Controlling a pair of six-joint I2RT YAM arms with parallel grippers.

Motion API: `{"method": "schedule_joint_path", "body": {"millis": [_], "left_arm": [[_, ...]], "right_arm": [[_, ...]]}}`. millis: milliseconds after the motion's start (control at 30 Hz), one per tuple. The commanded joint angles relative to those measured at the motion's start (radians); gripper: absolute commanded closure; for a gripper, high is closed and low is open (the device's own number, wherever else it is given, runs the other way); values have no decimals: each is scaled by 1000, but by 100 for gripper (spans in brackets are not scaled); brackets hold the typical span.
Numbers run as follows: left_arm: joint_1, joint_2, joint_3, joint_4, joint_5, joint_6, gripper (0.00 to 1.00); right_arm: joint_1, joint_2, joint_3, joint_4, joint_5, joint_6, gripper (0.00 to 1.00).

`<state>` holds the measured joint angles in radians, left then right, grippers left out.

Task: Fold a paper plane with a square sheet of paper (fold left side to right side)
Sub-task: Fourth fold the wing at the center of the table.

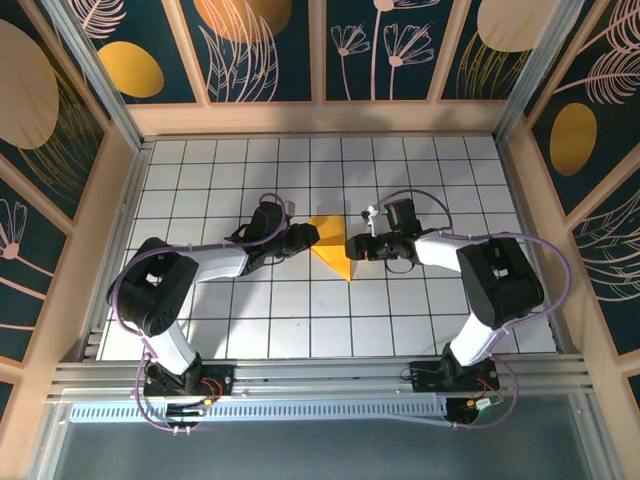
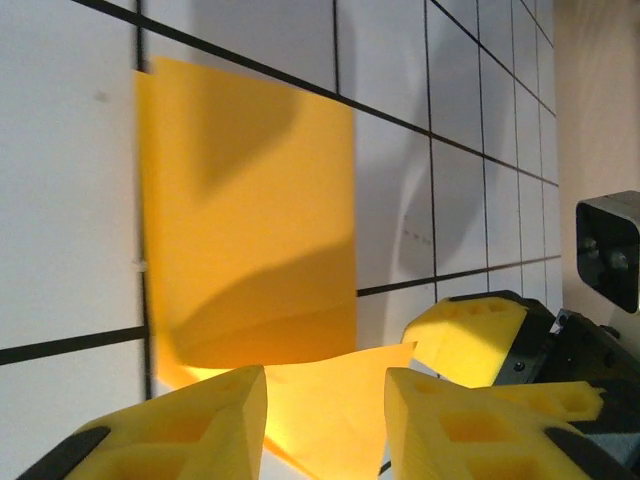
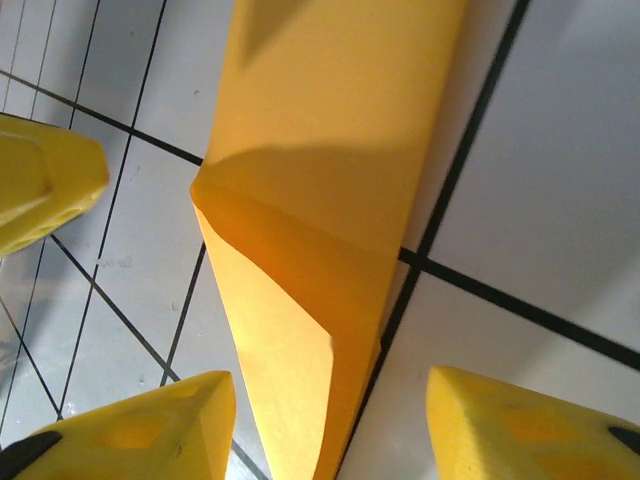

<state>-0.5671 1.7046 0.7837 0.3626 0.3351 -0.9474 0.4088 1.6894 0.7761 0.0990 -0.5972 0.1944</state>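
The white gridded counter (image 1: 300,330) lies inside a bay of floral-panelled walls. The left arm (image 1: 165,285) and the right arm (image 1: 500,280) reach inward from either side toward its middle. There the orange-yellow sheet of paper (image 1: 333,258) lies partly folded on the tiles, tapering to a point toward the near edge. The left tool (image 1: 308,237) sits at the paper's left edge, jaws parted and gripping nothing. The right tool (image 1: 352,247) faces it at the right edge, jaws likewise apart, with the paper running between them unpinched.
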Motion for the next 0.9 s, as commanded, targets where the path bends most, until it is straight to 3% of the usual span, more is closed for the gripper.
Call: {"method": "schedule_joint_path", "body": {"millis": [0, 67, 233, 633, 867], "left_arm": [[27, -23, -50, 12, 17, 11, 61], [43, -16, -61, 32, 42, 6, 59], [62, 44, -44, 83, 108, 0, 54], [65, 171, 57, 128, 162, -4, 53], [65, 232, 116, 114, 179, 6, 68]], "right_arm": [[14, 34, 33, 60, -39, -16, 53], [15, 39, 39, 61, -42, -12, 63], [14, 2, 23, 60, -27, -12, 98], [10, -59, -36, 79, -10, 11, 100], [7, -71, -54, 84, -7, 17, 100]]}}
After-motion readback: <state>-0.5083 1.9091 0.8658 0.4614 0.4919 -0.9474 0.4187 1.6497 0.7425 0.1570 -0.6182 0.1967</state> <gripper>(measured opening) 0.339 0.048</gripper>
